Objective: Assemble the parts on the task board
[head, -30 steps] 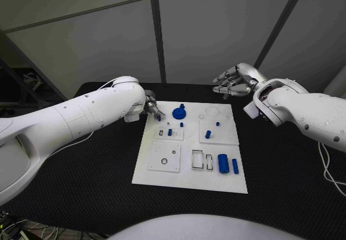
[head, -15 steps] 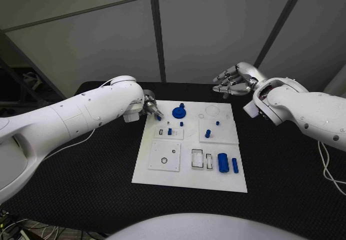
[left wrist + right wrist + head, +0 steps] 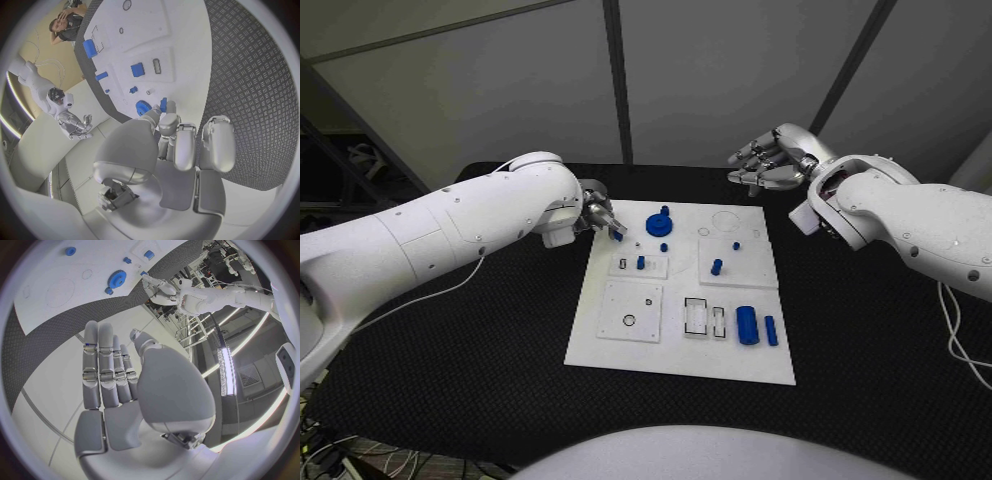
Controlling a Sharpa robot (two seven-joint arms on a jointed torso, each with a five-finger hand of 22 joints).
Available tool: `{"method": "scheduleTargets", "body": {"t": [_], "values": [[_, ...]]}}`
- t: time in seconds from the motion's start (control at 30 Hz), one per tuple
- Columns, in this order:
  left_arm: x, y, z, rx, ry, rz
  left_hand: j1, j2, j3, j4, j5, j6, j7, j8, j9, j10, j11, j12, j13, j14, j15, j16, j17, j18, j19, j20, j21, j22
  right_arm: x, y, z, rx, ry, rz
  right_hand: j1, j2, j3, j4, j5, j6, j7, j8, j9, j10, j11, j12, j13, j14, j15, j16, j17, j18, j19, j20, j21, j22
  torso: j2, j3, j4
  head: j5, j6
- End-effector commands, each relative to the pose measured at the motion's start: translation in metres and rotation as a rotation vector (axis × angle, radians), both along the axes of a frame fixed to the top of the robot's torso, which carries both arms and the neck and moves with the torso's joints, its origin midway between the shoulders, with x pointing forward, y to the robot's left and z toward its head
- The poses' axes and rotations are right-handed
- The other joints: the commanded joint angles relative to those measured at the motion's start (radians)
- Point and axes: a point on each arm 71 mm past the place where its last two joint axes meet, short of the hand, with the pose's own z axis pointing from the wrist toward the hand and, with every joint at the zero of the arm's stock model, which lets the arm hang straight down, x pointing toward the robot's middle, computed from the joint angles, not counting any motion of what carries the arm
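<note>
Looks partway done: the task board [image 3: 678, 355] in mid frame already has several blue parts seated. Left robot hand [image 3: 600, 214] pinches a small blue part [image 3: 616, 233] at the board's upper-left corner; right robot hand [image 3: 772, 160] hangs released, upper right.

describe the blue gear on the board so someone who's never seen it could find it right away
Start at the white task board and go to its far edge. The blue gear lies there, near the left hand. It is the widest, roundest blue part; its neighbours are small pegs.
</note>
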Motion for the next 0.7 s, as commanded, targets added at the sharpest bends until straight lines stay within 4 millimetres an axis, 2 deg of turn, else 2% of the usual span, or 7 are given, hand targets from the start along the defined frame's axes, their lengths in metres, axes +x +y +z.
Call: {"method": "scheduleTargets", "body": {"t": [0.03, 0.23, 0.57, 0.7], "values": [[-0.004, -0.002, 0.006, -0.054, -0.031, 0.022, 0.011, 0.002, 0.049, -0.037, 0.007, -0.002, -0.004, 0.01, 0.023, 0.004, -0.003, -0.002, 0.001, 0.06, -0.008, 0.006, 0.133, 0.009, 0.004, -0.007, 0.007, 0.089, 0.0, 0.0, 0.001, 0.002, 0.001, 0.007, -0.007, 0.007, -0.005, 0.003, 0.006, 0.0, 0.004, -0.001, 0.001, -0.007, 0.004, 0.004, -0.002, -0.005, 0.002, -0.005, 0.001, 0.004, 0.001, 0.006, -0.003, -0.001, -0.001, 0.0002, 0.0009, 0.002, 0.0], [-0.02, -0.002, 0.008, -0.079, -0.061, 0.009, -0.006, -0.017, 0.103, -0.055, 0.007, -0.009, -0.005, 0.023, 0.039, 0.008, -0.005, -0.005, -0.002, 0.062, -0.01, 0.011, 0.138, 0.008, 0.008, -0.009, 0.01, 0.094, 0.001, -0.001, 0.001, 0.001, 0.003, 0.005, -0.007, 0.007, -0.005, 0.003, 0.006, 0.0, 0.004, -0.001, 0.001, -0.007, 0.004, 0.004, -0.002, -0.005, 0.002, -0.005, 0.001, 0.004, 0.001, 0.006, -0.004, -0.001, 0.0, 0.0014, -0.0001, 0.008, -0.001], [-0.041, -0.002, 0.0, -0.075, -0.087, -0.013, -0.054, -0.062, 0.221, -0.079, 0.007, -0.014, -0.007, 0.043, 0.061, 0.018, -0.007, -0.008, -0.004, 0.066, -0.012, 0.018, 0.145, 0.006, 0.013, -0.011, 0.013, 0.102, 0.001, -0.002, 0.0, 0.0, 0.006, 0.003, -0.007, 0.007, -0.005, 0.003, 0.007, 0.0, 0.004, -0.001, 0.001, -0.007, 0.004, 0.005, -0.002, -0.005, 0.002, -0.005, 0.001, 0.004, 0.001, 0.006, -0.004, -0.001, 0.001, -0.0003, -0.0005, 0.012, 0.0], [-0.046, -0.003, -0.003, -0.06, -0.092, -0.026, -0.063, -0.069, 0.242, -0.083, 0.007, -0.015, -0.007, 0.046, 0.065, 0.019, -0.008, -0.008, -0.005, 0.066, -0.013, 0.019, 0.146, 0.006, 0.014, -0.012, 0.013, 0.103, 0.001, -0.002, 0.0, 0.0, 0.006, 0.003, -0.007, 0.007, -0.005, 0.003, 0.007, 0.0, 0.004, -0.001, 0.001, -0.007, 0.004, 0.005, -0.002, -0.005, 0.002, -0.005, 0.001, 0.004, 0.001, 0.006, -0.004, -0.001, 0.001, -0.0001, -0.0018, 0.013, -0.001]]}}
